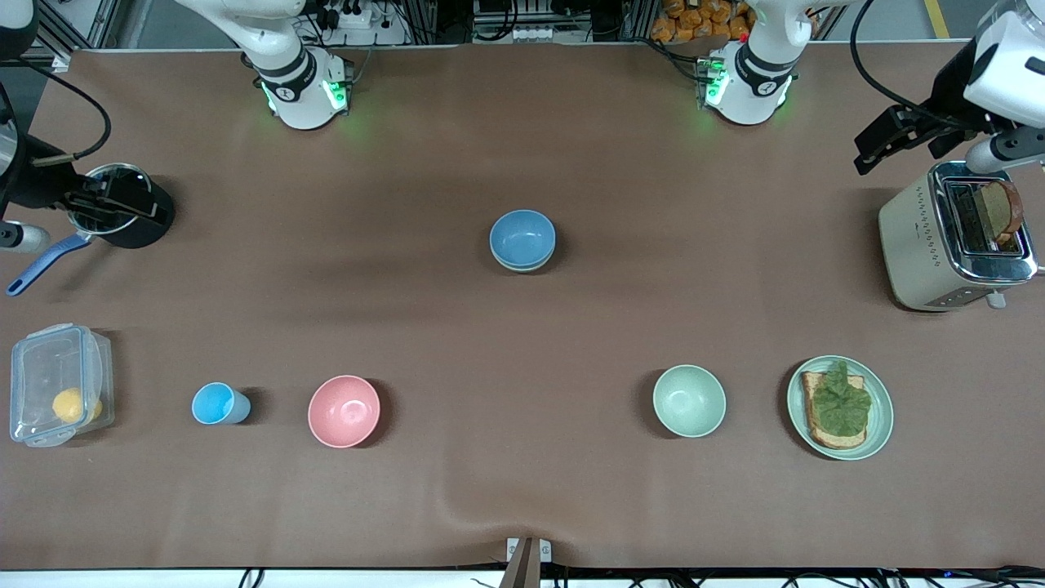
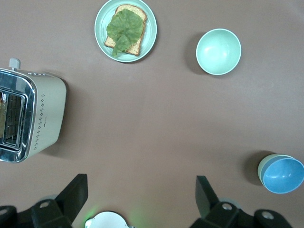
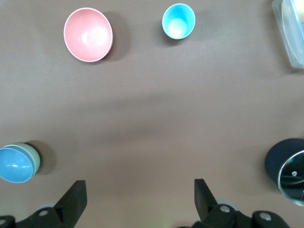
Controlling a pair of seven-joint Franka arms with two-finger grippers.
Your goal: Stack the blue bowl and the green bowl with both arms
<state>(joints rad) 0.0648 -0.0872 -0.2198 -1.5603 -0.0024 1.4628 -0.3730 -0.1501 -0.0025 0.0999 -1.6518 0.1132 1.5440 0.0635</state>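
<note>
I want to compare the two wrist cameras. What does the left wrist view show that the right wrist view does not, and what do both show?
Only the left wrist view shows the toaster, the plate with toast and a lone pale green bowl. Only the right wrist view shows the pink bowl, the small blue cup, a clear box and a black pot. Both show the blue bowl sitting inside the green bowl, and each shows its own open gripper: left gripper, right gripper.

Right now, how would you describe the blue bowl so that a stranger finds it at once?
Start at the middle of the brown table, midway between the arms' ends. The blue bowl sits there, nested in the green bowl, whose rim shows under it. The pink bowl and the mint bowl each stand alone, nearer the front camera; the light-blue cup is smaller.
</note>
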